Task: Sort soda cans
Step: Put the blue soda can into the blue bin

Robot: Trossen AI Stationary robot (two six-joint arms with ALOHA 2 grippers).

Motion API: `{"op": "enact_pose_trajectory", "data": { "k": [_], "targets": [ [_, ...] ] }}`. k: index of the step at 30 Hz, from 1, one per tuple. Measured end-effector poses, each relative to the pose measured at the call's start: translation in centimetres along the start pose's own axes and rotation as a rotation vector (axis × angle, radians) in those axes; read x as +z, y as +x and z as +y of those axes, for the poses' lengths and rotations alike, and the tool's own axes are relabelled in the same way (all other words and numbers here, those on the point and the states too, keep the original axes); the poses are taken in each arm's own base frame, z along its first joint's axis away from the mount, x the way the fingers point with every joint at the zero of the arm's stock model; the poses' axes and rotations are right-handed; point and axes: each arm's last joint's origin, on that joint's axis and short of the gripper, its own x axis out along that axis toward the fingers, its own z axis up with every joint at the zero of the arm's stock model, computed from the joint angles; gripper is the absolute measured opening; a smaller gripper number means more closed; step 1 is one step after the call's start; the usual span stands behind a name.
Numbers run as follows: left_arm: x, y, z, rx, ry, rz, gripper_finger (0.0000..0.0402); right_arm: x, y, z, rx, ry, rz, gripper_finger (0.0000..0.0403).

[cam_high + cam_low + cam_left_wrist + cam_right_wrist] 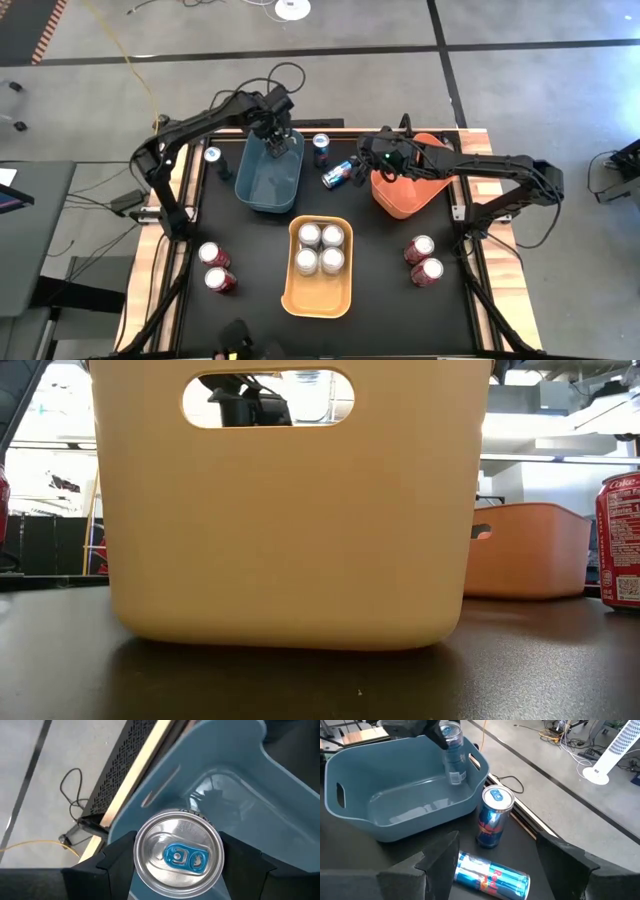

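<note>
Holding a blue-tabbed can (178, 853) over the teal bin (268, 185), the left hand (277, 140) was clamped on it for a drop

The right hand (492, 870), jaws wide and empty, hung above a fallen blue can (492, 876) at 12 o'clock on the bench (380, 300), apparently to grip it; silver cans (320, 248) sat sorted in the yellow bin (318, 295), red cans (424, 260) waited at 4 o'clock

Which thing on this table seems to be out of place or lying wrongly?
One blue can lies on its side on the black mat, between the teal bin and the orange bin, in front of the right end effector. The other cans on the table stand upright, like the blue one beside it.
</note>
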Motion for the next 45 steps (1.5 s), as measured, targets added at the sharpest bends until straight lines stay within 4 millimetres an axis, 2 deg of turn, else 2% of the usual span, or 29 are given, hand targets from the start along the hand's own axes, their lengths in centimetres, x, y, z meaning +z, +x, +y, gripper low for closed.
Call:
{"op": "enact_pose_trajectory", "data": {
  "k": [4,8,12,16,23,26,30,36,41,45],
  "targets": [
    [-0.3,0.6,0.7,-0.014,-0.034,0.009,0.0234,0.0,0.0,0.0,0.000,0.000,-0.001,0.0281],
    [-1.4,2.8,0.5,-0.043,-0.053,0.058,0.0234,0.0,0.0,0.0,0.000,0.000,-0.001,0.0281],
    [-2.4,4.1,0.4,-0.041,-0.063,0.061,0.0234,0.0,0.0,0.0,-0.001,0.002,-0.003,0.0281],
    [-2.6,4.5,0.5,-0.042,-0.071,0.077,0.0234,0.1,0.1,-0.2,-0.006,0.006,-0.005,0.0281],
    [-2.9,4.0,0.6,-0.045,-0.045,0.091,0.0316,0.1,0.1,-0.3,-0.008,0.015,-0.006,0.0281],
    [-2.7,3.0,0.8,-0.039,-0.042,0.050,0.0338,0.1,0.1,-0.2,-0.008,0.016,-0.005,0.0281],
    [-2.9,2.1,1.1,-0.029,-0.050,0.031,0.0349,0.1,0.1,-0.2,-0.007,0.015,-0.004,0.0281],
    [-3.7,-1.6,2.1,0.016,-0.080,-0.074,0.0351,0.1,0.1,-0.2,-0.007,0.015,-0.004,0.0281],
    [-6.0,-6.4,3.1,0.073,-0.092,-0.150,0.0352,0.1,0.1,-0.2,-0.007,0.016,-0.004,0.0281],
    [-8.4,-9.1,3.2,0.066,-0.145,-0.130,0.0352,0.1,0.1,-0.2,-0.007,0.015,-0.004,0.0281]
  ]
}}
